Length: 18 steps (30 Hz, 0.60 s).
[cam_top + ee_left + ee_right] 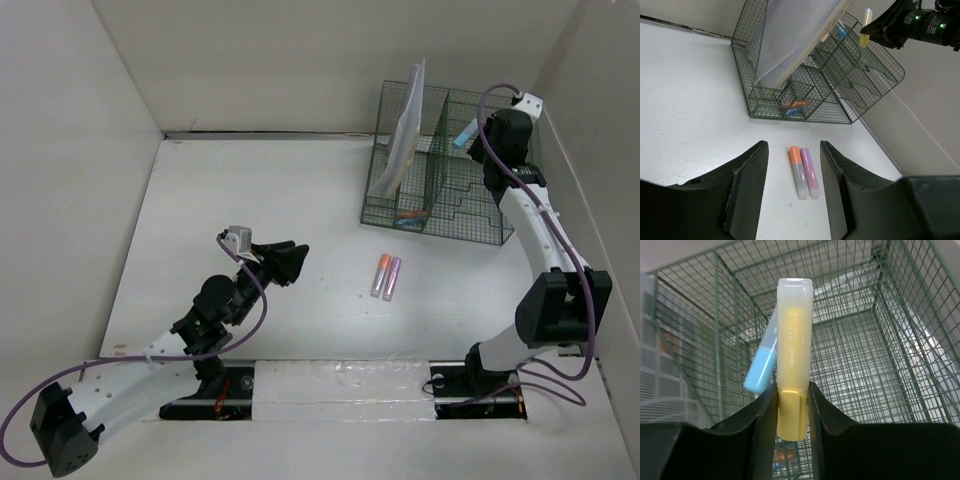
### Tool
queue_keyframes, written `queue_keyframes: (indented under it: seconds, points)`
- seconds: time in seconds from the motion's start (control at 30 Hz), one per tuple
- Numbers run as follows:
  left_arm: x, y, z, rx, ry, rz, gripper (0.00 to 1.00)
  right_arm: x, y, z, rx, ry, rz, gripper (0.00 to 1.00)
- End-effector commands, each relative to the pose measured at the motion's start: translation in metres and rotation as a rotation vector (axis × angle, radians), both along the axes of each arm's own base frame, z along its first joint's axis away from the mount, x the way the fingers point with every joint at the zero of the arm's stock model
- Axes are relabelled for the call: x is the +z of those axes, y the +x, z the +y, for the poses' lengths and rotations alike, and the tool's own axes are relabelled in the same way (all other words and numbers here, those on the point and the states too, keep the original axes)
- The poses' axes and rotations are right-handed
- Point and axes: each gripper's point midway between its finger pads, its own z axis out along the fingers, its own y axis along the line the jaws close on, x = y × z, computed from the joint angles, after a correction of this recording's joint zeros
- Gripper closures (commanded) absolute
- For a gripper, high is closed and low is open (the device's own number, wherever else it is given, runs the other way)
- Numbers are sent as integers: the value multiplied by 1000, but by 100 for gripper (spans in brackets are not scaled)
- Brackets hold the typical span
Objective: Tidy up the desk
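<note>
Now filing the yellow highlighter (pixel 794 340)

Our right fingers (pixel 765 425) are clamped on it above the wire rack (pixel 470 215) at the far right of the tabletop (pixel 250 200); next, we judge, it needs lowering into a compartment and releasing; our left fingers (pixel 747 185) gape empty near the orange highlighter (pixel 797 167) and purple highlighter (pixel 810 172), both lying loose.

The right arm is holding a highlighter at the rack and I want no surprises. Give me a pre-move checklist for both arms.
1. Right gripper shut on yellow highlighter: ok.
2. Wire rack directly beyond the yellow highlighter: ok.
3. Blue highlighter clear of the drop path: cannot tell; the two overlap in the wrist view.
4. Left gripper open: ok.
5. Orange highlighter and purple highlighter lying on the desk, in line with the left gripper: ok.
</note>
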Motion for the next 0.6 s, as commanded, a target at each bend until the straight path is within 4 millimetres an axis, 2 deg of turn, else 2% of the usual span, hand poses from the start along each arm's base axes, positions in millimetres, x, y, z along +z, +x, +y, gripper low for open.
queue_keyframes:
  seconds: [0.0,0.1,0.17,0.2,0.23,0.27,0.33,0.43,0.47,0.53,0.57]
  points:
    - [20,-1,0,-6,-51,-39,59,47,4,7,56,21,-108,79]
    - [21,-2,-1,-13,-55,-40,58,37,7,1,36,22,-96,76]
    - [21,-2,-1,-14,-56,-41,58,32,11,-9,20,28,-85,68]
    - [21,-2,-1,-18,-57,-40,58,28,13,-8,26,32,-72,65]
    - [21,-3,-1,-18,-59,-41,59,27,17,-10,34,40,-68,54]
    - [20,-2,-2,-18,-55,-38,58,26,18,-8,41,44,-65,49]
    - [20,-1,-1,-13,-56,-38,58,36,17,-4,60,54,-89,36]
    - [19,-1,-3,-18,-52,-35,58,52,10,-1,73,71,-134,30]
    - [19,-2,-3,-21,-52,-37,58,66,1,6,89,71,-164,30]
    - [19,-2,-3,-21,-54,-36,58,80,-15,15,97,67,-207,30]
    - [20,-2,-3,-21,-55,-37,58,86,-35,20,106,66,-234,31]
